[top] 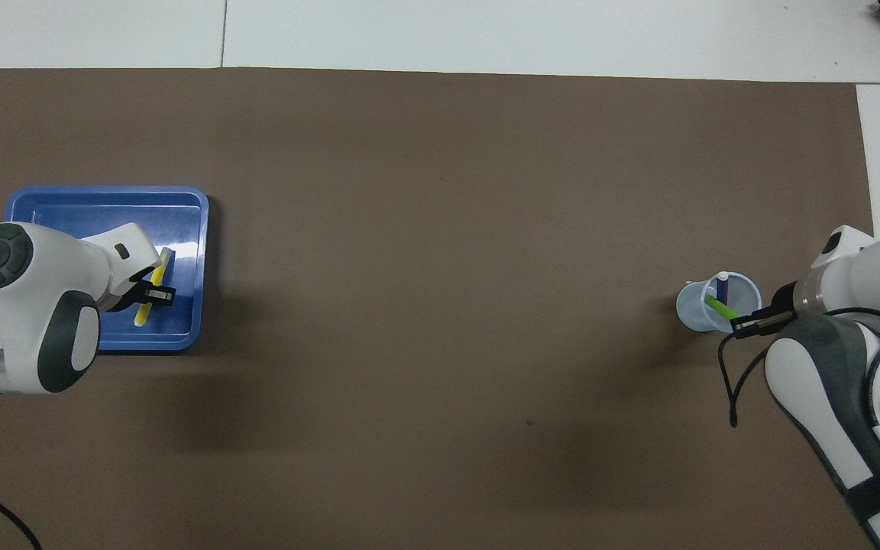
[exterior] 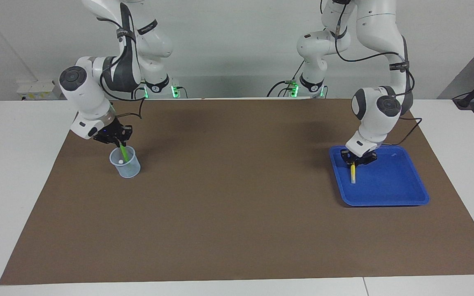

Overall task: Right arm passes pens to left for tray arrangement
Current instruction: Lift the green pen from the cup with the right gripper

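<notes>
Our right end effector (exterior: 119, 140) pinches the slim green marker pen (exterior: 124, 153) — its long axis tilted up from the translucent cup (exterior: 126, 163); the left end effector (exterior: 354, 161) grips the yellow pen (exterior: 352, 173) over the blue plastic tray (exterior: 401, 197).

Bright, even light falls from above. Both arms cast soft, blurred shadows on the brown mat (exterior: 237, 197), each patch lying on the mat beside the arm that casts it. A white glare streak shines on the blue tray (top: 180, 221) floor just beside the left gripper (top: 156, 293). Both views are sharp, with straight mat edges showing no clear distortion.
</notes>
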`<state>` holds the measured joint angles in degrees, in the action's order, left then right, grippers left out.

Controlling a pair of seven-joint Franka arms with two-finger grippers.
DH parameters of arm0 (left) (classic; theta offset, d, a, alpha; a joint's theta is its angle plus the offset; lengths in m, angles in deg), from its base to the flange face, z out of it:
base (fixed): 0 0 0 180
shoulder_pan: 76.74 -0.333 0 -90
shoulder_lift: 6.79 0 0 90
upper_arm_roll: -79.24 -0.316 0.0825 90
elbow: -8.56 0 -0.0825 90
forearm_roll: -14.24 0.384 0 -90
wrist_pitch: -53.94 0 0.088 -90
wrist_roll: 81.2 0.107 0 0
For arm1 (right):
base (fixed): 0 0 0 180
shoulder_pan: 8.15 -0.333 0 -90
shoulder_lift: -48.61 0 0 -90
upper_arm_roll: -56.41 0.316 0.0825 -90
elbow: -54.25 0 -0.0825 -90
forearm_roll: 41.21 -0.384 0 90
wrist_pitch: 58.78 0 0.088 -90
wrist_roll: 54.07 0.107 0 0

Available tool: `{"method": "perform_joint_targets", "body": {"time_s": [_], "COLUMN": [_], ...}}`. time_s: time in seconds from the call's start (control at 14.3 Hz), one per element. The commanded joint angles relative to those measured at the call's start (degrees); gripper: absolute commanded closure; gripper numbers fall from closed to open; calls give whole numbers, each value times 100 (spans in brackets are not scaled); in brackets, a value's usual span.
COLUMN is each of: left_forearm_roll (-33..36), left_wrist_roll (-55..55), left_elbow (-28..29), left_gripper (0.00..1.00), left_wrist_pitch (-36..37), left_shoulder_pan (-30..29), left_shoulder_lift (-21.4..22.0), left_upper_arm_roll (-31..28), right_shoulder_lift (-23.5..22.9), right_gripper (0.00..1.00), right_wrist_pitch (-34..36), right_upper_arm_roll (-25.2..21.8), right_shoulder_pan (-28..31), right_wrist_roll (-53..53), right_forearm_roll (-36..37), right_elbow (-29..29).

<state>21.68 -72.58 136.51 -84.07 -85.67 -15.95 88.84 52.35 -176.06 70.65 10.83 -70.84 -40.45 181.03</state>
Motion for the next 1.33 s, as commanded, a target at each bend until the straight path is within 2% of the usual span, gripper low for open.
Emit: {"method": "perform_joint_targets", "body": {"time_s": [0.0, 0.07, 0.35, 0.49, 0.63, 0.77, 0.91, 1.12, 1.26], "left_forearm_roll": [117, 117, 83, 4, -267, -707, -761, -849, -1321], "left_wrist_roll": [-27, -45, -264, -265, -282, -309, -501, -668, -765], "left_elbow": [54, 37, -25, -252, -516, -718, -877, -1061, -1228], "left_gripper": [55, 47, 47, 47, 47, 46, 46, 43, 43], "left_wrist_pitch": [-173, -156, -68, 325, 818, 1187, 1504, 1820, 2137], "left_shoulder_pan": [-83, -65, -100, -91, -74, -56, -39, 5, 5], "left_shoulder_lift": [-42, -50, -77, -59, -16, 20, 63, 160, 291], "left_upper_arm_roll": [51, 51, 60, 68, 77, 69, 77, 95, 86], "right_shoulder_lift": [-5, -5, -5, -5, 21, 48, 48, 65, 66], "right_gripper": [100, 100, 100, 100, 100, 100, 100, 100, 100], "right_wrist_pitch": [687, 959, 1821, 2235, 2438, 2421, 2229, 1562, 1149], "right_upper_arm_roll": [80, 88, 115, 115, 115, 124, 124, 124, 124], "right_shoulder_pan": [105, 96, -166, -202, -202, -229, -631, -1098, -1352], "right_wrist_roll": [-186, -186, -107, -89, 199, 708, 1515, 2466, 3019], "right_forearm_roll": [108, 100, 3, -32, -478, -1189, -1656, -2307, -2676], "right_elbow": [-573, -784, -1558, -1936, -2104, -2131, -2113, -1965, -1877]}}
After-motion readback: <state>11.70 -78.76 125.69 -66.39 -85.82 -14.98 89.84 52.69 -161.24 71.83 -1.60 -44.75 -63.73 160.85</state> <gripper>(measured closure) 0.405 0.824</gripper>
